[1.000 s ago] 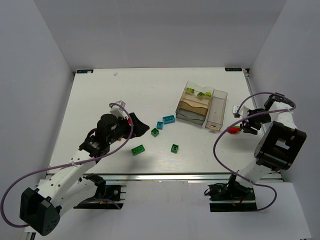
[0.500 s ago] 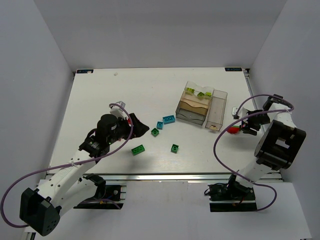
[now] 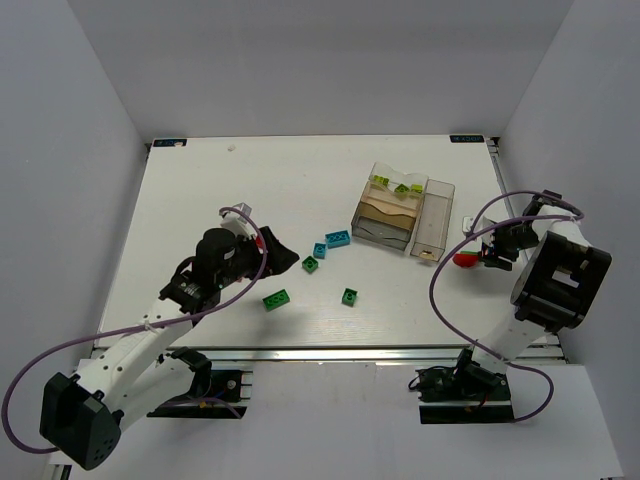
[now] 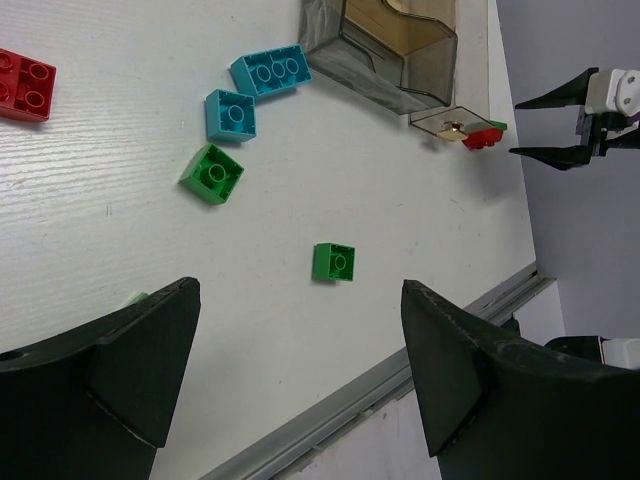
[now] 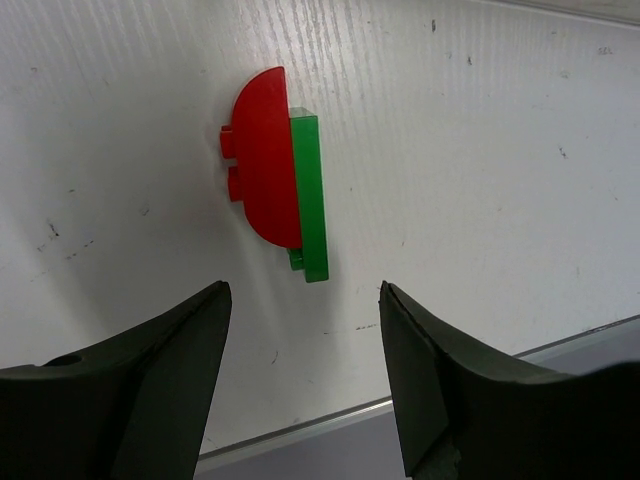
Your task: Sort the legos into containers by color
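You have one red brick [image 4: 25,85], three green bricks [image 4: 333,262] and two cyan bricks [image 4: 271,70] loose on the table [image 3: 200,180], three lime bricks [image 3: 381,181] in the containers [image 3: 380,232], and one red-and-green piece [image 5: 275,170] beside them. No brick has moved since the earlier frame; your right arm [image 3: 555,280] edged slightly leftward and down. Your left gripper [image 3: 283,251] gapes wide and your right gripper [image 4: 514,128] stands open, both empty and touching nothing.

Top camera high behind the arms [image 3: 160,325], down on the whole table [image 3: 200,190], left wrist low, facing the containers [image 4: 395,45] — right wrist close over a red-and-green piece [image 5: 270,185], shared by all.
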Robot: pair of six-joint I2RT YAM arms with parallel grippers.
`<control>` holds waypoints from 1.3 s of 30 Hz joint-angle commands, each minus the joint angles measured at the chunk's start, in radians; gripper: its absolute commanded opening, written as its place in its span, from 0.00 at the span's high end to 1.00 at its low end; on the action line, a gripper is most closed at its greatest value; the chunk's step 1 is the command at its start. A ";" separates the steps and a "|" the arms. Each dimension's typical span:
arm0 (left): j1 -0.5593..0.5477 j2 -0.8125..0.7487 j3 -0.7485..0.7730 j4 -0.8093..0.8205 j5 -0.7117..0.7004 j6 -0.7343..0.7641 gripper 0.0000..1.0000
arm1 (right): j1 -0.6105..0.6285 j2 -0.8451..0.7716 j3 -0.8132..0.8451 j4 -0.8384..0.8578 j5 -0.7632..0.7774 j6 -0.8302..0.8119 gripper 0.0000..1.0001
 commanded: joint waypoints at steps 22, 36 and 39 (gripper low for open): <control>0.001 0.053 0.000 0.026 0.001 -0.013 0.09 | 0.007 0.128 0.110 -0.003 -0.026 -0.105 0.28; 0.001 0.121 0.024 0.065 0.027 -0.008 0.09 | 0.029 0.171 0.110 0.004 -0.021 -0.087 0.34; 0.001 0.131 0.029 0.065 0.029 -0.008 0.09 | 0.032 0.191 0.124 -0.028 -0.023 -0.087 0.37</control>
